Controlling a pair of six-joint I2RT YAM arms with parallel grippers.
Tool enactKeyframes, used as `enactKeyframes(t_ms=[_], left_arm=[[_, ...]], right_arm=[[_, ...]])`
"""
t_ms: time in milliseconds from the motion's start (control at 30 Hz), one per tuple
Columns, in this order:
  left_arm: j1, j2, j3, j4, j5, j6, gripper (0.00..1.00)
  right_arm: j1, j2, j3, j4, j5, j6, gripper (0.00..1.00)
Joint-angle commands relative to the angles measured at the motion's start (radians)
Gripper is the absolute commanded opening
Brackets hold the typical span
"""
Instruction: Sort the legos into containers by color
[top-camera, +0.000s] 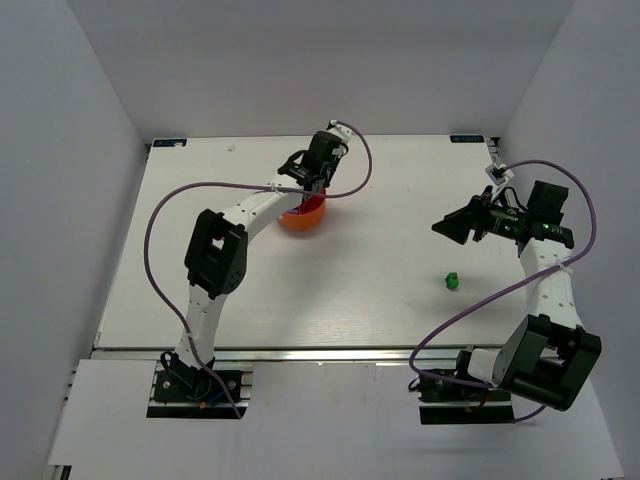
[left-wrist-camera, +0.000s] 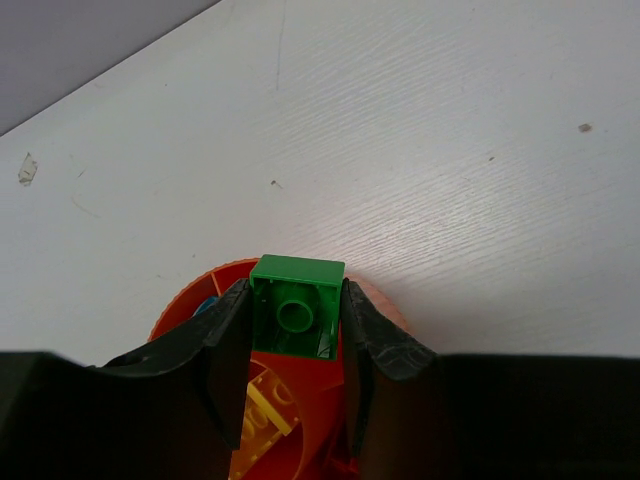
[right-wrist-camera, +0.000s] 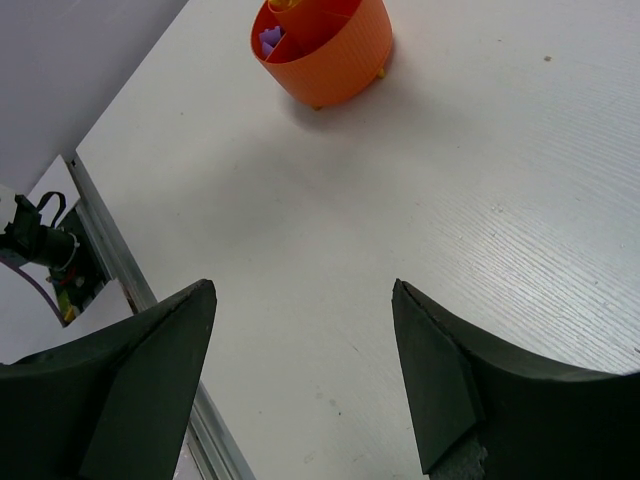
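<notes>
On the white wooden table (top-camera: 380, 300), your round orange plastic divided bowl (right-wrist-camera: 325, 55) sits toward the back left. Your left gripper (left-wrist-camera: 297, 325) hangs right over it, jaws clamped on a small green lego brick (left-wrist-camera: 297, 285), probably lining it up. Your right gripper (right-wrist-camera: 300, 340) sits well apart, jaws wide with nothing between them, near a tiny green brick (top-camera: 451, 281) lying loose, likely next.

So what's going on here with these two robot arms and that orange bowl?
The robot is sorting small toy bricks by color into a divided orange bowl. The left end effector grips a green brick over the bowl's rim, not yet released. The right end effector hangs open and empty above the table, where a second green brick lies near that arm.
</notes>
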Motion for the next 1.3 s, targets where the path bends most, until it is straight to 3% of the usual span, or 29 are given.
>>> enactKeyframes(t_ms=[0,333,767,1033,1067,1133,1200,1233,1267], left_arm=[[0.013,-0.020,0.006,-0.006,-0.022,0.016,0.15],[0.022,0.006,0.019,-0.038,-0.019,0.019,0.27],[0.022,-0.002,0.021,-0.049,-0.017,0.021,0.63],[0.022,-0.019,0.078,-0.058,0.004,0.016,0.66],[0.022,-0.043,0.084,-0.046,0.015,0.012,0.64],[0.022,-0.086,0.079,-0.031,0.068,-0.019,0.49],[0.022,-0.179,0.050,-0.005,0.110,-0.076,0.22],[0.022,-0.221,-0.021,0.009,0.174,-0.096,0.00],[0.022,-0.324,-0.081,0.049,0.217,-0.140,0.00]], right_arm=[[-0.001,0.007,-0.005,0.008,-0.027,-0.013,0.76],[-0.003,0.008,-0.006,0.006,-0.029,-0.013,0.76],[-0.001,0.010,-0.005,0.003,-0.029,-0.013,0.76],[-0.001,0.008,-0.006,-0.015,-0.046,-0.068,0.78],[0.002,0.004,-0.003,-0.030,-0.031,-0.089,0.76],[0.011,-0.002,-0.002,-0.061,-0.002,-0.213,0.69],[0.017,-0.007,0.009,-0.112,0.102,-0.324,0.47],[0.021,-0.006,0.011,-0.121,0.156,-0.399,0.41],[0.035,0.004,0.015,-0.130,0.295,-0.425,0.31]])
